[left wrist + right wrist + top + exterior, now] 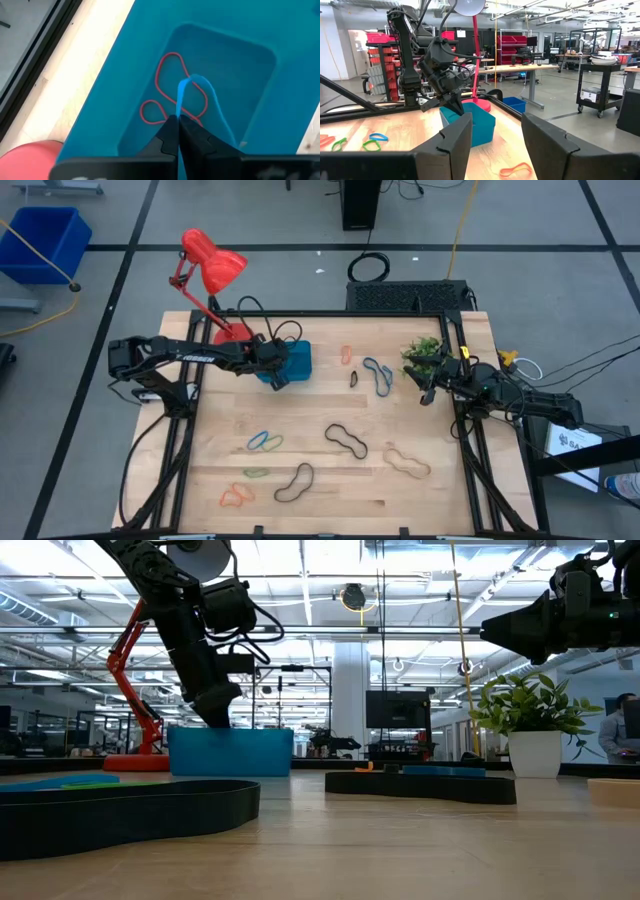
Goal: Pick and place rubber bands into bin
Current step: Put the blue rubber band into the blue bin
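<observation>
Nothing's really reading clearly here: the white lettering along the left arm (195, 353) is showing, but too small to make out.

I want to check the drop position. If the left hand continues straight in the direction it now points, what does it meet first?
Probably the floor of the bin. The left hand, shut on a blue rubber band, points down into it, and the red rubber band already lying there sits roughly in that line, though depth is unclear.
</observation>
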You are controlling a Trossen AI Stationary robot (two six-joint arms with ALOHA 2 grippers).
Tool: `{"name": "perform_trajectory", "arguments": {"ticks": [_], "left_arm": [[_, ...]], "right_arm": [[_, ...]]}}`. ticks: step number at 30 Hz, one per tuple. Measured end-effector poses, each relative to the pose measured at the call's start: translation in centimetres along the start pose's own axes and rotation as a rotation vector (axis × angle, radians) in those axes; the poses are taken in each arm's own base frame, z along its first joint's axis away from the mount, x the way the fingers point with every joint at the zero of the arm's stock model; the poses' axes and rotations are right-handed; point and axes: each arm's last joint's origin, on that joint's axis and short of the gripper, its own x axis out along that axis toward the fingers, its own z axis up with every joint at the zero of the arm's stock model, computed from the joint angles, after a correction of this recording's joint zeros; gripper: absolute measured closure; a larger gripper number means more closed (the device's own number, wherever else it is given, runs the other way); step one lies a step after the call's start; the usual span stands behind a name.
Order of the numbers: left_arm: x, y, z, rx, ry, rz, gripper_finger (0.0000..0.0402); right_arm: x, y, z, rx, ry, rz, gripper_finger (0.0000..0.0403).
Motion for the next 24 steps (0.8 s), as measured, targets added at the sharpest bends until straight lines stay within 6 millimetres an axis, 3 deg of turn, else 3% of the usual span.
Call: {"name": "perform_trajectory", "arguments": {"ticks": [14,24], "left_arm": [[0.00,0.01,0.02,0.000,-0.002,0.003,0.0343],[0.00,0.01,0.02,0.000,-0.003,0.003,0.0339]], "right_arm": [[0.00,0.00,0.00,0.000,0.000,0.000,0.0234],[0.00,0.00,0.00,0.000,0.000,0.000,0.0234]]}}
